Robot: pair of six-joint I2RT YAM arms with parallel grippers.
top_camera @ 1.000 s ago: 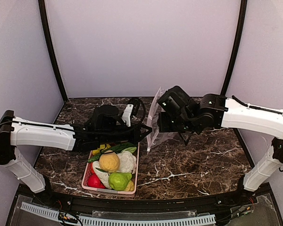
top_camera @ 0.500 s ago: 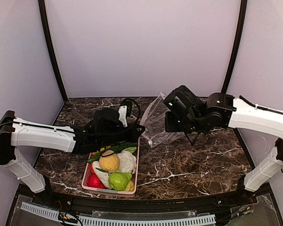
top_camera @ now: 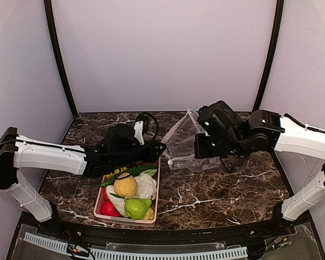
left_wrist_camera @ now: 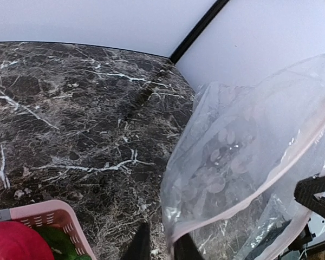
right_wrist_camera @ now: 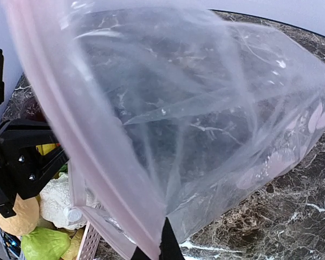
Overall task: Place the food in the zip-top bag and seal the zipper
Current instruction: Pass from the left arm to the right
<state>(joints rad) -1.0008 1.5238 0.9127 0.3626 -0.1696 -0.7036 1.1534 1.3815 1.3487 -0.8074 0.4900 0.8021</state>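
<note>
The bag [top_camera: 183, 142], clear with white dots, is up off the desk just past the far right corner of the pink basket [top_camera: 155, 205], its mouth open toward the basket. The pale pink zipper [right_wrist_camera: 92, 162] is not pressed shut. The toy food [top_camera: 131, 190] lies piled in the basket.

Clear dotted bag at the left tool's tips

The bag [left_wrist_camera: 249, 141] fills the right side, rising off the dark marble bench [left_wrist_camera: 70, 108]. Its pale pink zipper strip [left_wrist_camera: 260, 187] slants down to a corner right at the tool [left_wrist_camera: 161, 248], whose dark fingertips [left_wrist_camera: 142, 246] stand slightly apart. At bottom left, a pink basket [left_wrist_camera: 49, 212] corner holds a red fruit [left_wrist_camera: 16, 244] and something green.
</note>
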